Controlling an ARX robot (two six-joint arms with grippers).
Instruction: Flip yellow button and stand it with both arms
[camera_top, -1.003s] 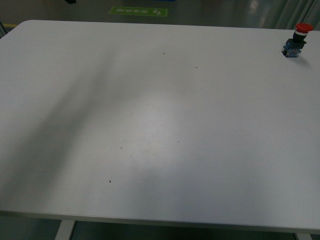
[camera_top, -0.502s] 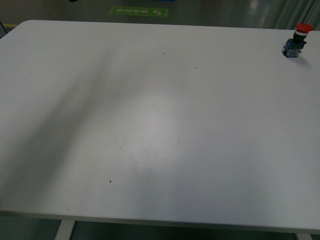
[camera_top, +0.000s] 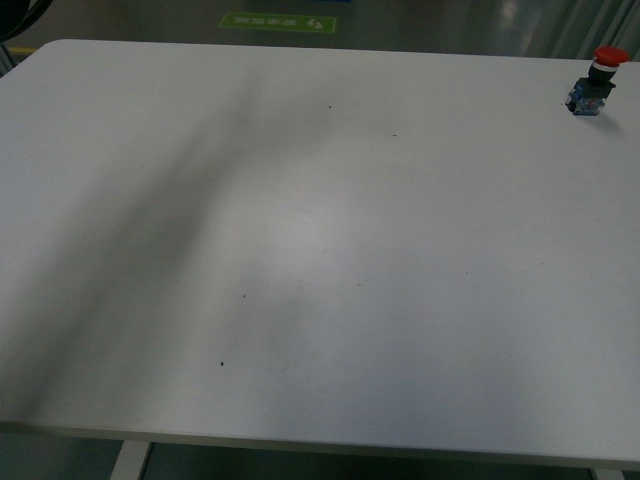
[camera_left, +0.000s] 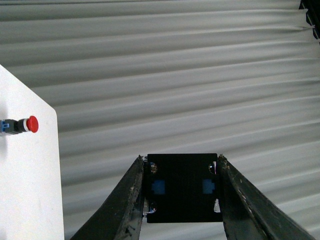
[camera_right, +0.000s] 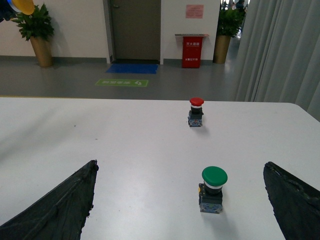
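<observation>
a: what stands on the table (camera_top: 320, 250)?

b: from the front, one corner switch (camera_top: 597, 80), upright at the far right corner, close to the right edge.

a: and from the right wrist?

b: a near switch (camera_right: 213, 190) stands upright ahead of the right hand (camera_right: 180, 165), between its widely spread fingers and touching neither. the corner switch stands behind it, well apart, nearer the far edge.

a: the left hand (camera_left: 180, 156)?

b: in front of a curtain (camera_left: 175, 75), its fingers pressing both sides of a contact block (camera_left: 182, 187). the table's corner lies off to one side.
</observation>
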